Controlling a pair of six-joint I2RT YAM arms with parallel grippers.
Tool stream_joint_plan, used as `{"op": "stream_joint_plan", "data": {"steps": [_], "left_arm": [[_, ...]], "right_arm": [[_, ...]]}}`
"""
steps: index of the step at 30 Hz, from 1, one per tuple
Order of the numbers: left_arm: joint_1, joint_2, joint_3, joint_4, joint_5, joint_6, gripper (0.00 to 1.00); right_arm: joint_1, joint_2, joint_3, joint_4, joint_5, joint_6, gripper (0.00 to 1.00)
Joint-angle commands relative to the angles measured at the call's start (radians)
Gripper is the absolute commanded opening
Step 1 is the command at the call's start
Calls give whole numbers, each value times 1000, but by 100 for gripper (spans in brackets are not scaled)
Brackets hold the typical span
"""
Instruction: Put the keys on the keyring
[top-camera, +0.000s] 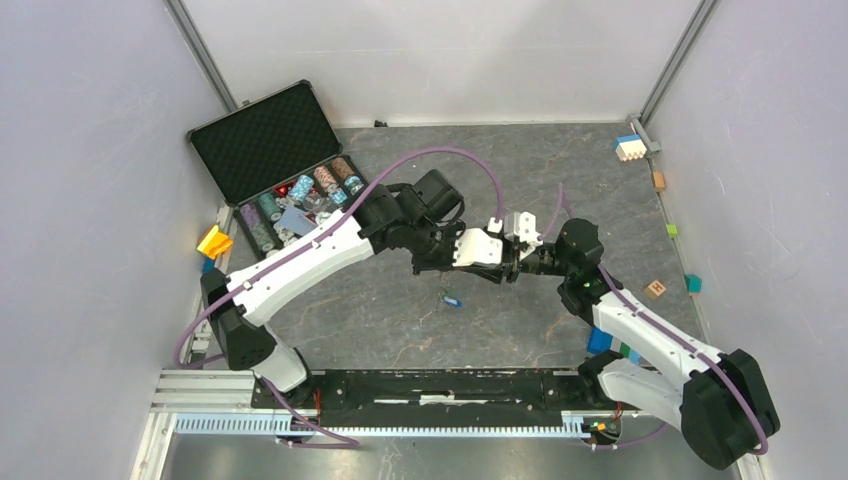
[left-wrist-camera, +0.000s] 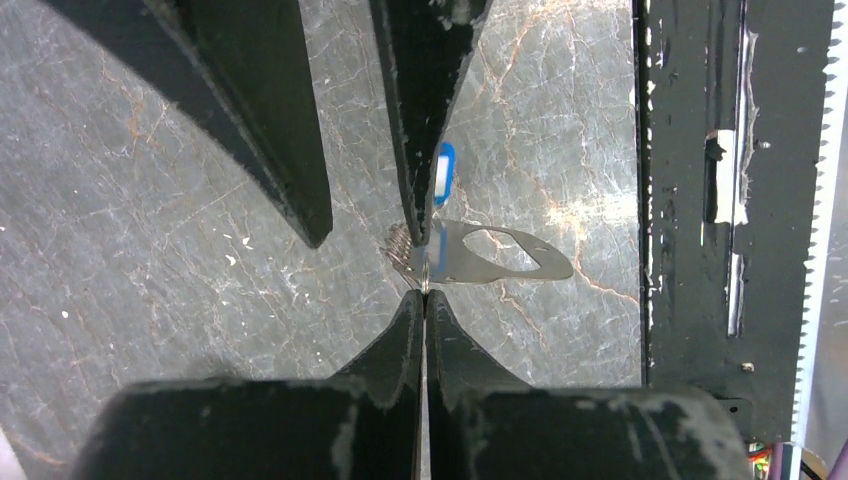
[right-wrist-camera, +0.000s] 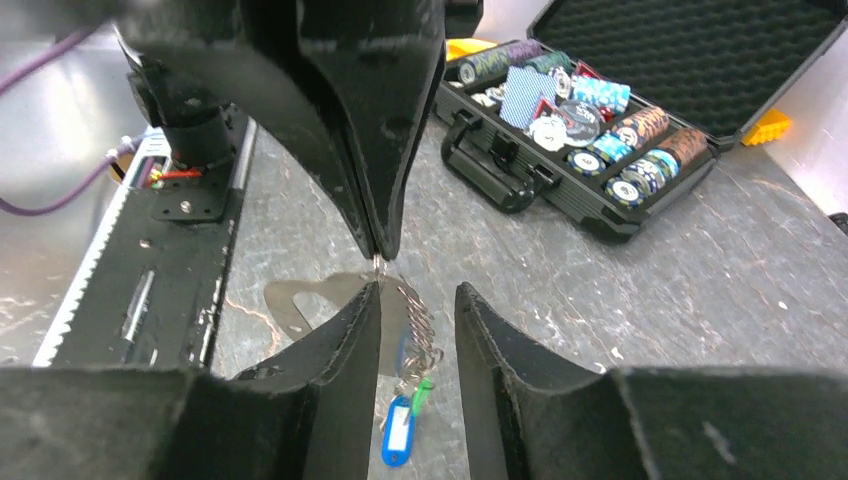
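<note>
My left gripper (top-camera: 500, 272) (left-wrist-camera: 425, 292) is shut on the edge of the keyring (left-wrist-camera: 500, 255) (right-wrist-camera: 300, 300), a thin grey metal loop with an oval opening, held above the table. A short chain (right-wrist-camera: 420, 320) hangs from it. A green tag (right-wrist-camera: 425, 395) and a blue tag (right-wrist-camera: 398, 435) (left-wrist-camera: 443, 175) (top-camera: 452, 300) are at its lower end. I cannot tell if the blue-tagged key hangs or lies on the table. My right gripper (top-camera: 516, 262) (right-wrist-camera: 418, 295) is open, with one finger on each side of the chain. The black-tagged key is out of view.
An open black case of poker chips (top-camera: 290, 190) (right-wrist-camera: 600, 140) stands at the back left. Toy blocks lie along the walls: white-blue (top-camera: 629, 148), yellow (top-camera: 214, 242), wooden (top-camera: 655, 288), teal (top-camera: 693, 283). The black base rail (top-camera: 430, 385) (left-wrist-camera: 700, 200) runs along the near edge.
</note>
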Motion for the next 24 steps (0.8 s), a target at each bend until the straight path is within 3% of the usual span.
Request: {"op": "stream_joint_plan", "data": {"steps": [1, 9, 24], "left_arm": [[-27, 18, 75, -59, -61, -1, 2], [-33, 31, 109, -57, -20, -28, 2], [-33, 33, 96, -20, 22, -44, 2]], "right_arm": [[0, 20, -21, 155, -41, 126, 38], [0, 73, -60, 323, -83, 262, 36], [23, 107, -68, 345, -61, 267, 29]]}}
